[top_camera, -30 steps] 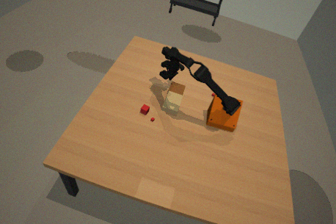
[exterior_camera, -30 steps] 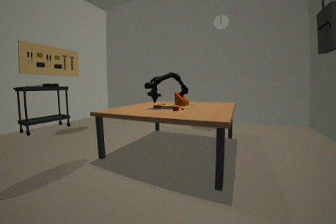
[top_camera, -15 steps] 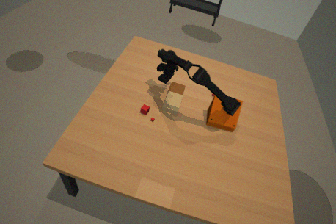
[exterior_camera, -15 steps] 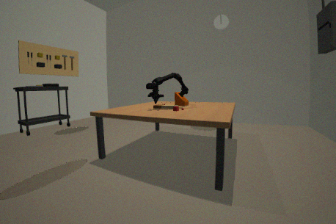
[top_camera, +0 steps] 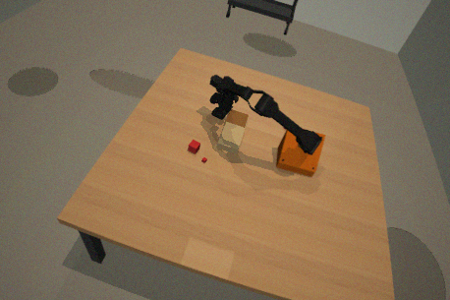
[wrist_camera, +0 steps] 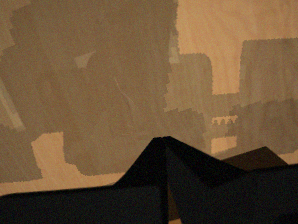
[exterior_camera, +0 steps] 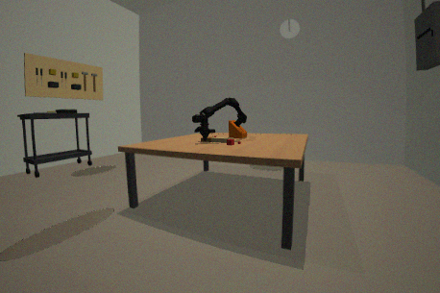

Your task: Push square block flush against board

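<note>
The brown square block (top_camera: 238,118) lies at the far end of the pale cream board (top_camera: 233,134). In the top view the two look to meet, but a small gap cannot be ruled out. Part of the block (wrist_camera: 260,158) shows at the lower right of the wrist view, behind the fingers. My gripper (top_camera: 217,117) (exterior_camera: 205,140) (wrist_camera: 162,145) is shut and empty. It is low, just left of the block in the top view; contact with the block cannot be told. The arm's shadow covers the near part of the board.
A red cube (top_camera: 194,147) (exterior_camera: 231,142) and a tiny red piece (top_camera: 204,159) (exterior_camera: 239,142) lie to the left of the board's near end in the top view. The orange wedge-shaped base (top_camera: 299,158) (exterior_camera: 236,130) stands right of the board under my arm. A pale rectangle (top_camera: 207,257) marks the table's front.
</note>
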You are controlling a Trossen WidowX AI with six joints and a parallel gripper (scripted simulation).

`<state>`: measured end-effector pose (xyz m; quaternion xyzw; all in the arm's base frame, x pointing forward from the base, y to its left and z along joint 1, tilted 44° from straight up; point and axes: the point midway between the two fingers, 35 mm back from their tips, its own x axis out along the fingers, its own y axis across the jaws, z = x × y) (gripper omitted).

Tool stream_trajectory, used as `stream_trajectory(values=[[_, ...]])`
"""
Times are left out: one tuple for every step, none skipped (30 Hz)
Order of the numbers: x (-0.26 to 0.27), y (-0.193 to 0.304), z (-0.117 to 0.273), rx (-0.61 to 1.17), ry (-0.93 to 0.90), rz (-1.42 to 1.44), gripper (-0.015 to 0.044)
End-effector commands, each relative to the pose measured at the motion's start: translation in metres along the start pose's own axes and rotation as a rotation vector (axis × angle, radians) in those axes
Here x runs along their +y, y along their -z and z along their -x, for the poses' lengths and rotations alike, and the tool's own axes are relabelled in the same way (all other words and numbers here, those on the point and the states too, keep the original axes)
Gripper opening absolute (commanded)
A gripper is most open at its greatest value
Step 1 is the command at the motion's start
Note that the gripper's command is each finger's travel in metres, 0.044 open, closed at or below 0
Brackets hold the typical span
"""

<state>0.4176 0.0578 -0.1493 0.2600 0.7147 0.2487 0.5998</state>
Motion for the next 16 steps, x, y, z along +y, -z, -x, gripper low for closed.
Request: stream_trajectory(values=[[0.001, 0.007, -0.002, 0.005, -0.003, -0.003, 0.0], [0.001, 0.008, -0.002, 0.005, -0.003, -0.003, 0.0], [0.001, 0.01, -0.002, 0.005, -0.003, -0.003, 0.0], [0.001, 0.011, -0.002, 0.005, -0.003, -0.003, 0.0], [0.001, 0.013, -0.002, 0.005, -0.003, -0.003, 0.0], [0.001, 0.015, -0.002, 0.005, -0.003, -0.003, 0.0], [0.001, 0.016, -0.002, 0.005, -0.003, -0.003, 0.0], [0.001, 0.018, -0.002, 0.005, -0.003, -0.003, 0.0], [0.001, 0.017, -0.002, 0.005, -0.003, -0.003, 0.0], [0.001, 0.017, -0.002, 0.005, -0.003, -0.003, 0.0], [0.001, 0.016, -0.002, 0.005, -0.003, -0.003, 0.0], [0.001, 0.015, -0.002, 0.005, -0.003, -0.003, 0.0], [0.001, 0.014, -0.002, 0.005, -0.003, -0.003, 0.0], [0.001, 0.012, -0.002, 0.005, -0.003, -0.003, 0.0], [0.001, 0.01, -0.002, 0.005, -0.003, -0.003, 0.0], [0.001, 0.009, -0.002, 0.005, -0.003, -0.003, 0.0]])
